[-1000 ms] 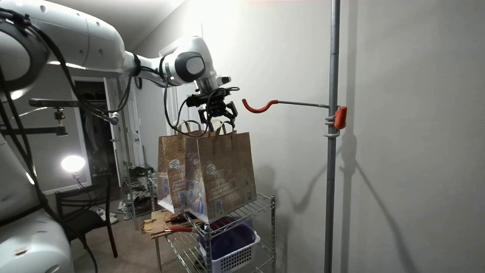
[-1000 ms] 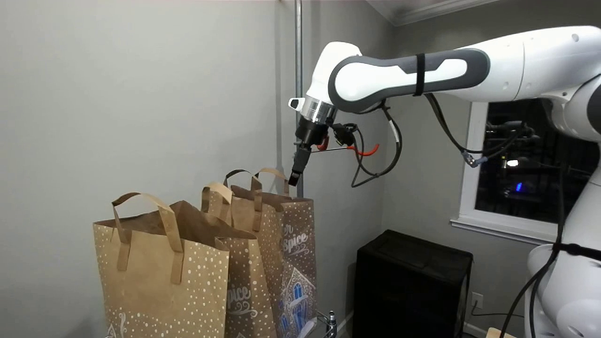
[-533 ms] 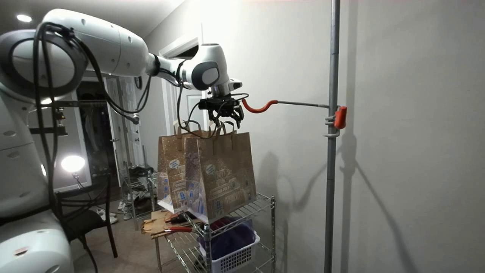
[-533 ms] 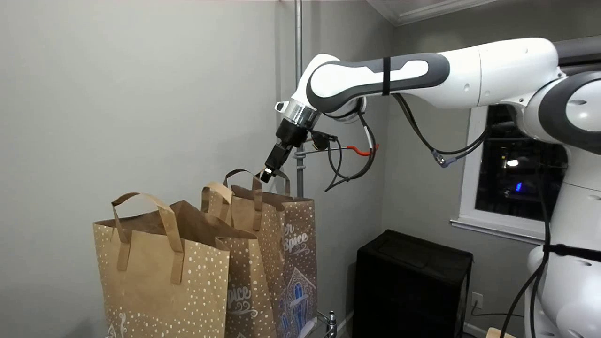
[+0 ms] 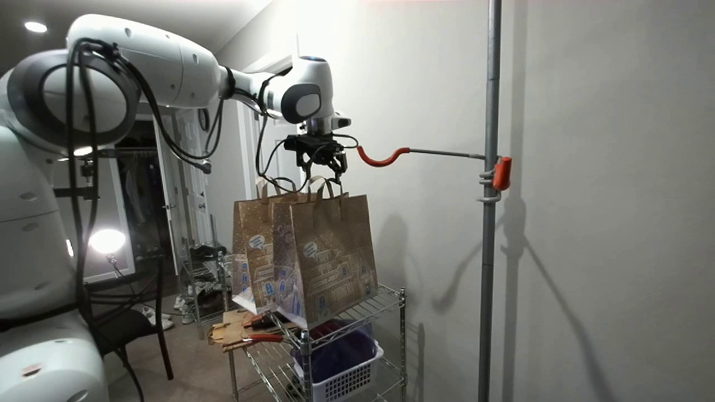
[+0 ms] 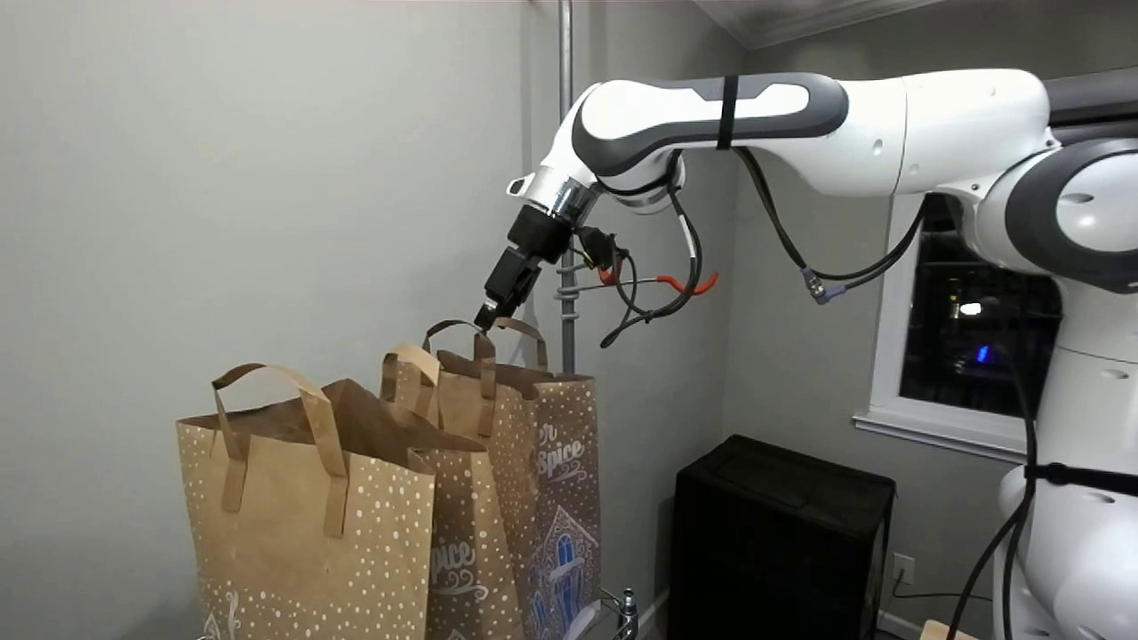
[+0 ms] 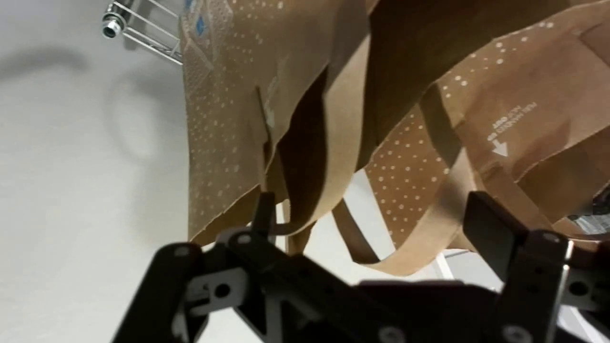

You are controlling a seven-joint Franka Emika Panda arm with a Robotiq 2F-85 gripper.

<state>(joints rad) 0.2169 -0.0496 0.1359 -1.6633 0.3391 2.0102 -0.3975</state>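
Standing upright on the wire shelf (image 5: 385, 301), the pole-side paper bag (image 5: 335, 251) has its long axis near vertical, its mouth facing up and its paper handles (image 6: 486, 382) looping above the rim. Its broad printed face and its narrower speckled side panel (image 6: 564, 480), with white lettering and a blue window print, show in separate exterior views. The gripper (image 7: 374, 214) is located just above the rim at handle height, inclined downward, with its fingers (image 7: 491, 228) spread wide. In the wrist view, handle loops (image 7: 424, 243) occupy the space between the fingers without being pinched; contact between a finger and a handle cannot be determined. The neighbouring paper bag (image 6: 284, 498) stands just beside, also upright with mouth up; whether the two bags touch cannot be determined. At the base, a lower corner of the pole-side paper bag reaches the shelf edge near a post, while bare wire shows between the base and the corner post (image 5: 403, 335) nearest the wall (image 5: 424, 111). Bare wall shows between the bag and the vertical pole (image 5: 487, 251) in an exterior view. Observe the red hook (image 5: 381, 163): it extends from the pole above rim level, its upturned tip appearing near the gripper, with the separation in depth not readable. A cable (image 6: 697, 265) hangs in a loop beside the wrist.
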